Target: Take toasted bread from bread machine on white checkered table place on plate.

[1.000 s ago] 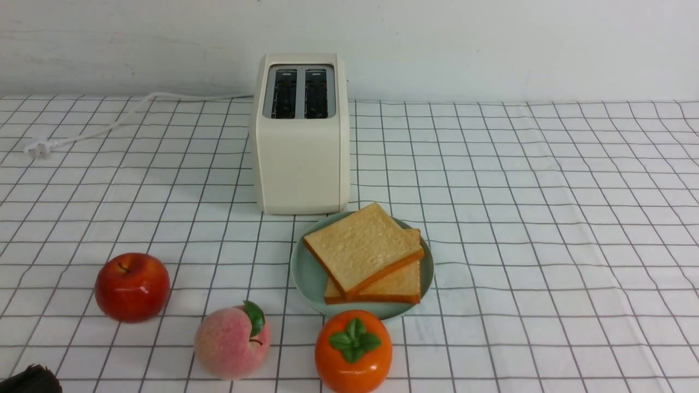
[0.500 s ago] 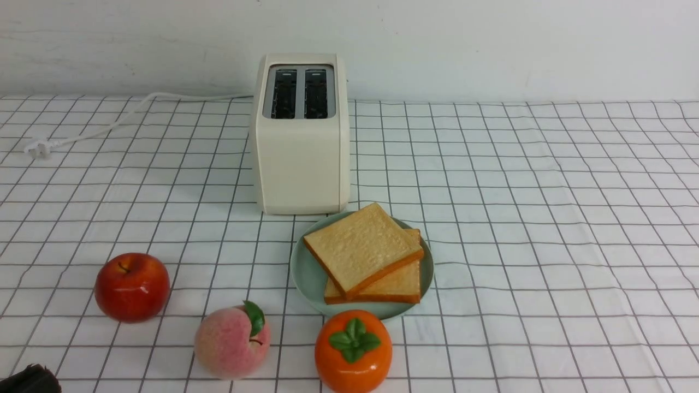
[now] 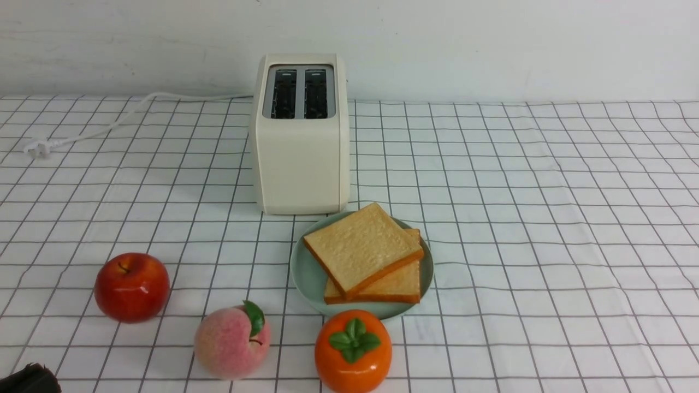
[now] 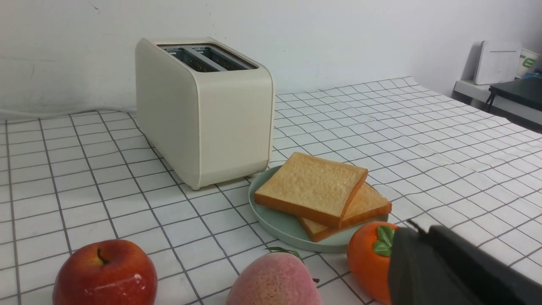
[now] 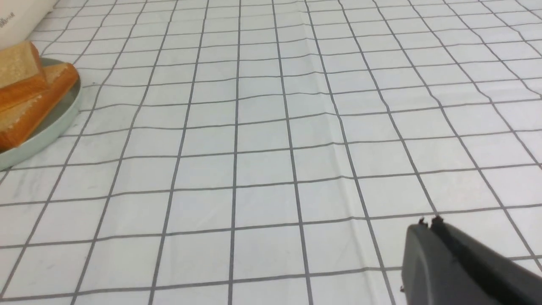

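Two slices of toasted bread lie stacked on the mint-green plate [image 3: 304, 273] in front of the bread machine [image 3: 300, 142]. The upper slice [image 3: 360, 245] lies turned across the lower slice [image 3: 403, 285]. Both toaster slots are dark and empty. The left wrist view shows the bread machine [image 4: 203, 114], the plate [image 4: 275, 220] and the upper slice [image 4: 311, 186]. My left gripper [image 4: 419, 233] is shut and empty, near the table's front to the left of the apple. My right gripper [image 5: 428, 224] is shut and empty over bare cloth, far to the right of the plate [image 5: 51, 127].
On the white checkered table [image 3: 546, 218], a red apple [image 3: 132, 286], a pink peach [image 3: 232, 341] and an orange persimmon-shaped fruit [image 3: 353, 352] stand along the front, the persimmon right before the plate. The toaster's white cord [image 3: 109, 125] runs back left.
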`<control>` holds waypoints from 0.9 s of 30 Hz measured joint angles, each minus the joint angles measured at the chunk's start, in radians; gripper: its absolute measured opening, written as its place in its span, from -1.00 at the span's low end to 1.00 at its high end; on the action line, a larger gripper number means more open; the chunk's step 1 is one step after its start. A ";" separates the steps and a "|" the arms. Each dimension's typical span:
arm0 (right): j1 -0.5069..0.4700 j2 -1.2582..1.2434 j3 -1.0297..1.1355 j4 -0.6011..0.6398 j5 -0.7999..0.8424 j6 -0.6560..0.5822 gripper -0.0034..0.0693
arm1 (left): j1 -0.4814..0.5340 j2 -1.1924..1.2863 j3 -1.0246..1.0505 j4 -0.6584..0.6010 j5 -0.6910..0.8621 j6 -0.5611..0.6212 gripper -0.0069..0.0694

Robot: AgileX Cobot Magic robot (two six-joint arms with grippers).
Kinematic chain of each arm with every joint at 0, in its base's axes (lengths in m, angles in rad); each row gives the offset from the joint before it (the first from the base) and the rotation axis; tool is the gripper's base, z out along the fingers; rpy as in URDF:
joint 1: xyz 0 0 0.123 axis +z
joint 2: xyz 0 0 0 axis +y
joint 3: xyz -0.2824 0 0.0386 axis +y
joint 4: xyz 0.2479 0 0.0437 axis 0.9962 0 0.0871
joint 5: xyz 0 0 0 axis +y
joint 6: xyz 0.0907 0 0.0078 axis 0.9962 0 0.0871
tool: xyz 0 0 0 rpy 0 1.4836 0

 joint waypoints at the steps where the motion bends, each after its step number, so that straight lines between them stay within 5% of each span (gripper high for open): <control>1: 0.000 0.000 0.000 0.000 0.000 0.000 -0.96 | 0.000 0.000 0.000 0.000 0.000 0.000 -0.76; 27: 0.000 0.000 0.000 0.006 0.003 0.001 -0.92 | 0.000 0.000 0.000 0.003 0.000 0.000 -0.74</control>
